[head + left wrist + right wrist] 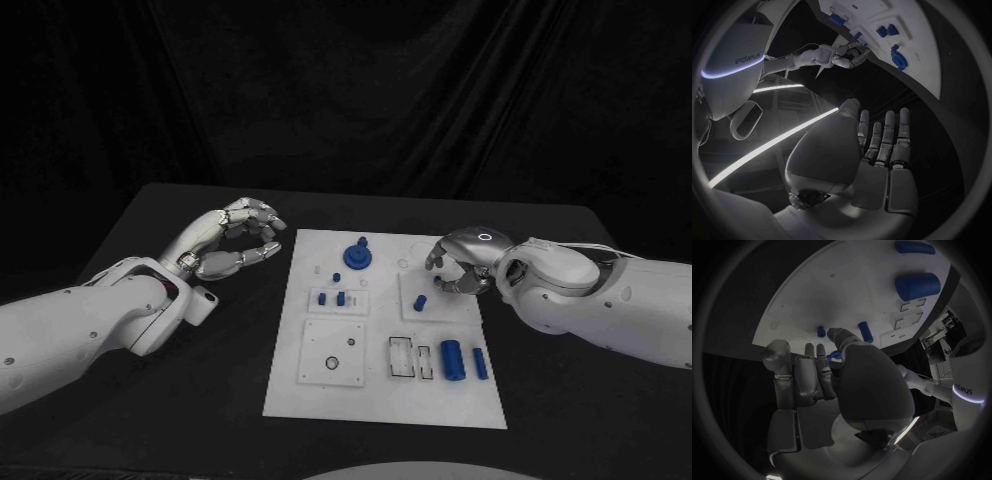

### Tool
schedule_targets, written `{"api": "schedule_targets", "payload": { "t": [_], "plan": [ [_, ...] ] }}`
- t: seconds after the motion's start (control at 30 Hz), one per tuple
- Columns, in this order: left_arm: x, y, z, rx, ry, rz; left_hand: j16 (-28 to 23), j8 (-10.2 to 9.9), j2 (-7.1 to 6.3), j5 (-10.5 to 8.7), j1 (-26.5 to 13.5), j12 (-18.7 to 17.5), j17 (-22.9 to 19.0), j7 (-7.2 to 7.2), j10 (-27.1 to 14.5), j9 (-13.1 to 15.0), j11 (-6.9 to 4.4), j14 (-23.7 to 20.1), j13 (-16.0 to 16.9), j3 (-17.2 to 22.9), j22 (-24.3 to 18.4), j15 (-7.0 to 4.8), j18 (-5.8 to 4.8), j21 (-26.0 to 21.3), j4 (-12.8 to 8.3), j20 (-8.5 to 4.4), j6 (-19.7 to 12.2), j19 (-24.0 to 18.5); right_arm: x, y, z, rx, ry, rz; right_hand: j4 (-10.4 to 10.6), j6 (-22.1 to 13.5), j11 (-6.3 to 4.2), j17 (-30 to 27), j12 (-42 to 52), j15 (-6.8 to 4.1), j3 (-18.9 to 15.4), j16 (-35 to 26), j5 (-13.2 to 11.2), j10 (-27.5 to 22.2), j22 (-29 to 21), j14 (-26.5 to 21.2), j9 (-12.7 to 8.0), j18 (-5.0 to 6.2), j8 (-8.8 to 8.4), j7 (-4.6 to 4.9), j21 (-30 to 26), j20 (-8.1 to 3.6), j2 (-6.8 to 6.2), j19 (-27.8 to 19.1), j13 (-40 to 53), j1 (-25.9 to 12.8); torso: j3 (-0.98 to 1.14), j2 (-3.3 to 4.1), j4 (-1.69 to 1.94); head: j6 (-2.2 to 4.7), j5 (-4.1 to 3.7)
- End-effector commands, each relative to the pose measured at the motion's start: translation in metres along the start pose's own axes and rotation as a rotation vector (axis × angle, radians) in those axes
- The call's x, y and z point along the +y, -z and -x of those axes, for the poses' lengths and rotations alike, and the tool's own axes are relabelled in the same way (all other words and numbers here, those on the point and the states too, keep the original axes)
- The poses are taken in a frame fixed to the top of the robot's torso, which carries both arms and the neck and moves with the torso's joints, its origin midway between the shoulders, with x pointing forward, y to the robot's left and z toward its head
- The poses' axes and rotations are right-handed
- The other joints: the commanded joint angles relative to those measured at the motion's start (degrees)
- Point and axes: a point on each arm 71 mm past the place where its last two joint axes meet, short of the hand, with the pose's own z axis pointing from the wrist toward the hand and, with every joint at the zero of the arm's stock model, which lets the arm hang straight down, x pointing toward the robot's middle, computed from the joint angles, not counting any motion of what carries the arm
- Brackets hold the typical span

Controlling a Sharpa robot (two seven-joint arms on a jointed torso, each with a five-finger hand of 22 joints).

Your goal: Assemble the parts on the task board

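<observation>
1. Two hands show in my head view. The task board (387,385) lies flat mid-bench (173,220). My left hand (235,240) hovers off the board's left edge, fingers curled in with nothing visible in them. My right hand (459,262) sits over the board's upper right; I cannot tell whether it holds anything. Blue parts: a round piece (358,258) near the top, small pegs (330,297) below it, two cylinders (462,360) lower right.
2. Left wrist view: my left fingers (879,140) appear extended and empty, apart from the board (926,65).
3. Right wrist view: my right fingers (814,370) lie close over the board (817,295), beside small blue pegs (865,331); any grasp is hidden.
</observation>
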Motion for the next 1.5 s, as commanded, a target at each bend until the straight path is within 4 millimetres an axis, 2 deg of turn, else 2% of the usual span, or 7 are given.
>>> {"api": "schedule_targets", "payload": {
  "t": [0.03, 0.23, 0.43, 0.53, 0.9, 1.37, 1.5],
  "plan": [
    [-0.007, 0.000, -0.001, 0.005, 0.017, -0.094, -0.3, 0.4, 0.29, 0.39, 0.0, 0.4, -0.1, 0.03, -0.3, -0.1, 0.09, -0.3, -0.1, -0.3, -0.1, 0.16, 0.65, -0.3, 0.0, 0.09, -0.5, -0.3, -0.002, -0.001, -0.003, 0.010, 0.006, -0.024, -0.3, 0.5, -0.06, 0.0, 0.4, -0.01, 0.0, 0.3, 0.1, 0.7, 6.3, -0.3, 0.1, 0.35, 0.29, 0.05, 0.1, -0.10, 0.65, 0.0, -0.1, 0.1, 0.01, -0.06, -0.09, -0.09, 0.10],
    [-0.006, 0.000, -0.002, 0.009, 0.021, -0.090, -0.3, 0.6, 0.37, 0.58, 0.2, 0.5, -0.2, 0.02, -0.3, -0.2, 0.23, -0.2, -0.2, -0.3, -0.2, 0.24, 0.67, -0.5, -0.1, 0.16, -0.6, -0.3, -0.001, -0.002, -0.005, 0.012, 0.005, -0.019, -0.6, 1.4, -0.17, -0.6, 0.5, -0.25, 0.5, -0.1, 0.2, 1.0, 6.2, -0.5, 0.4, 0.47, 0.66, 0.34, -0.4, -0.25, 0.83, -0.2, -0.5, 0.5, 0.02, -0.10, -0.10, -0.11, 0.13],
    [-0.006, 0.000, -0.002, 0.014, 0.025, -0.083, -0.4, 0.9, 0.43, 0.82, 0.7, 0.5, -0.2, 0.07, -0.4, -0.3, 0.50, 0.0, -0.4, -0.2, -0.4, 0.39, 0.69, -0.7, -0.2, 0.33, -0.8, -0.1, 0.000, -0.003, -0.008, 0.023, 0.006, -0.016, -1.0, 2.2, -0.52, -0.8, 0.6, -0.61, 1.0, -0.2, 0.2, 1.3, 6.2, -0.7, 0.8, 0.50, 1.06, 0.69, -0.5, -0.51, 0.99, -0.3, -0.9, 0.7, 0.07, -0.13, -0.04, -0.62, 0.04],
    [-0.006, 0.000, -0.003, 0.018, 0.028, -0.080, -0.4, 1.0, 0.48, 0.87, 0.8, 0.6, -0.2, 0.11, -0.4, -0.3, 0.58, 0.0, -0.4, -0.2, -0.4, 0.43, 0.70, -0.8, -0.2, 0.38, -0.8, -0.1, 0.000, -0.004, -0.010, 0.031, 0.007, -0.016, -1.5, 3.4, -1.02, -1.0, 0.8, -1.05, 1.7, -0.1, 0.7, 2.2, 6.2, -0.7, 1.4, 0.48, 1.73, 1.13, -0.4, -0.91, 1.40, -0.2, -1.4, 1.3, 0.04, -0.14, 0.08, -0.81, -0.02],
    [-0.005, 0.000, -0.004, 0.024, 0.035, -0.072, -0.4, 1.3, 0.69, 1.19, 1.3, 0.7, -0.3, 0.37, -0.4, -0.5, 0.87, 0.2, -0.6, -0.1, -0.5, 0.63, 0.74, -1.1, -0.3, 0.58, -0.9, 0.2, 0.000, -0.004, -0.016, 0.043, 0.006, -0.007, -2.8, 5.5, -1.85, -0.2, 0.8, -1.73, 3.4, 1.4, 1.4, 7.5, 6.9, 0.3, 3.6, -0.04, 3.27, 1.13, 2.6, -1.67, 2.25, 1.3, -3.7, 1.8, 0.02, -0.17, -0.01, -1.13, 0.18],
    [-0.003, 0.001, -0.005, 0.028, 0.037, -0.063, -0.5, 1.6, 0.63, 1.77, 2.3, 0.8, -0.4, 0.55, -0.5, -0.7, 1.06, 0.5, -0.9, 0.1, -0.7, 0.76, 0.83, -1.4, -0.6, 0.79, -1.1, 0.5, -0.001, -0.002, -0.017, 0.015, -0.002, 0.022, -5.8, 6.8, -1.92, -1.4, -1.0, -0.85, 5.1, 1.1, 2.5, 13.3, 7.3, 0.3, 6.0, -0.38, 4.16, 1.84, 4.5, -1.16, 3.55, 1.9, -7.3, 3.7, 0.10, -0.26, -0.02, -1.24, 0.37],
    [-0.002, 0.001, -0.005, 0.028, 0.037, -0.061, -0.5, 1.7, 0.56, 1.93, 2.5, 0.8, -0.4, 0.59, -0.5, -0.7, 1.08, 0.5, -1.0, 0.1, -0.7, 0.78, 0.85, -1.5, -0.7, 0.83, -1.1, 0.6, -0.001, 0.000, -0.016, -0.005, -0.007, 0.031, -6.0, 7.1, -1.85, -1.5, -1.8, -0.80, 5.3, 1.1, 2.4, 14.1, 7.4, 0.5, 6.3, -0.46, 4.17, 1.91, 5.2, -1.08, 3.65, 2.1, -8.2, 3.7, 0.11, -0.27, 0.01, -0.93, 0.50]
  ]
}}
